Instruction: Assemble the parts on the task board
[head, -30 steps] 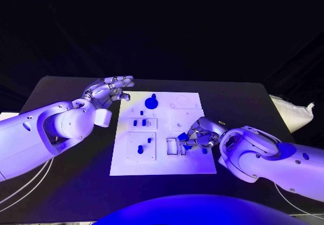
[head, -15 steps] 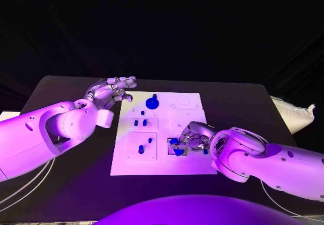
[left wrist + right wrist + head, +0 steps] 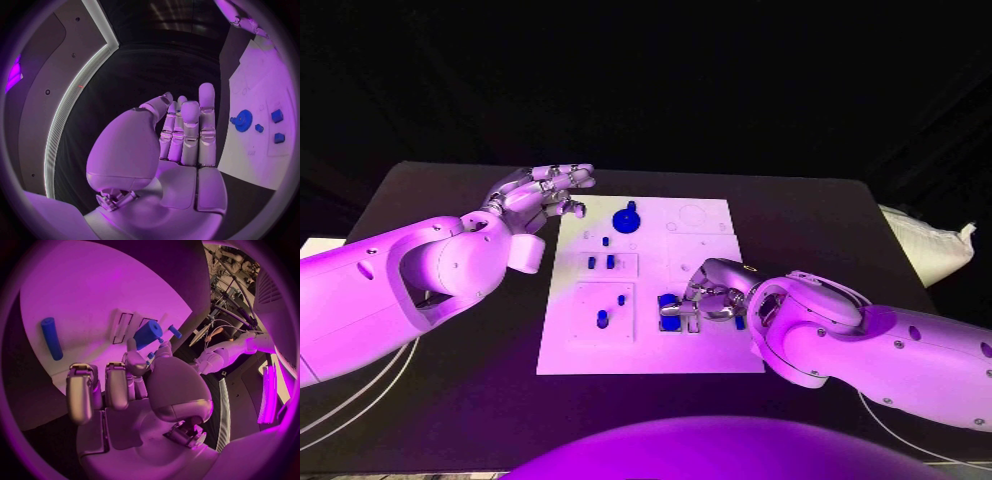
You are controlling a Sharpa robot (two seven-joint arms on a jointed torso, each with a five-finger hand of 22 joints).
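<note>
Your right hand [image 3: 700, 298] sits low over the near right part of the board [image 3: 646, 352], fingers curled at a thick blue cylinder [image 3: 147, 333]. The right wrist view shows the cylinder pinched at the fingertips [image 3: 131, 347], right over a pair of narrow rectangular slots [image 3: 130, 321] in the board; whether it has begun to enter one, you cannot tell from here. A blue rod [image 3: 51, 338] lies flat on the board well apart from the slots.

Your left hand [image 3: 541, 188] hovers off the board's far left corner, above the tabletop [image 3: 444, 190], holding nothing, fingers straight and close together in its wrist view. The blue knob [image 3: 626, 220] stands near it at the far end, with smaller blue pieces [image 3: 597, 262] seated further down.

The cylinder looks like hard plastic: light, stiff, smooth-faced, so likely slippery under metal fingers. Keep the pinch on its rounded sides, high enough that the lower end stays free to enter the slot. A tilted cylinder will probably jam, so square it before pressing. The board itself seems light and could slide if you push sideways.
</note>
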